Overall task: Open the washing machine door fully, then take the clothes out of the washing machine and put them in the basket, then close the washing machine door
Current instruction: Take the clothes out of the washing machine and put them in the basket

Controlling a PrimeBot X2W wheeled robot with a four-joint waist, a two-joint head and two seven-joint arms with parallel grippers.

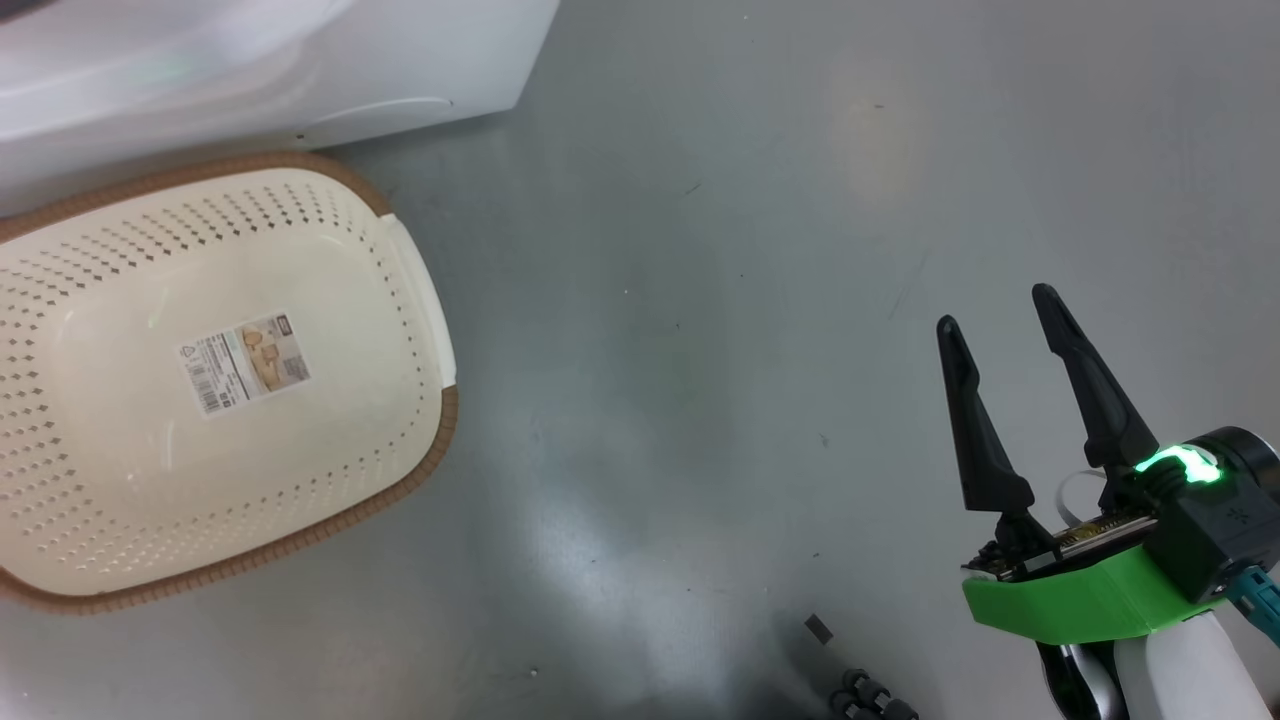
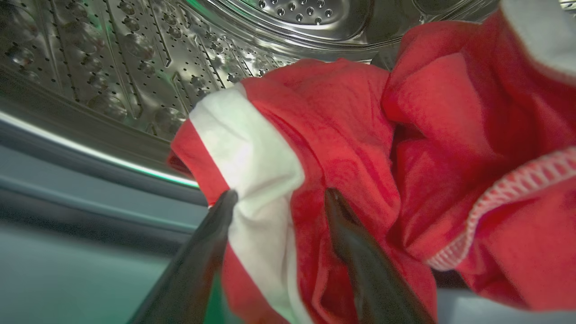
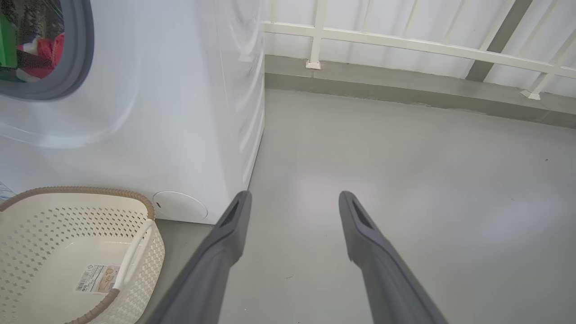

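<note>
Checking the left wrist view: left gripper [image 2: 280, 194] is inside the steel drum [image 2: 135, 58], jaws spread wide, holding nothing yet. I see the clothes [image 2: 351, 121] dead ahead and slightly right of the fingers, bunched on the drum wall. Their red-and-white striped fold [image 2: 252, 153] runs down between the two fingertips, long axis roughly in line with the fingers. One tip touches its white edge, the other lies on red cloth. My read: no more travel needed, just close on that fold and pull out. Over on the other side the right gripper [image 1: 995, 306] is also wide open and empty, hanging over bare grey floor [image 1: 700, 300], well clear of the washing machine [image 3: 180, 112], so the left arm is nearer by far. Drop target, the basket [image 1: 440, 430], sits empty on the floor just beside the machine's front, below the opening.
</note>
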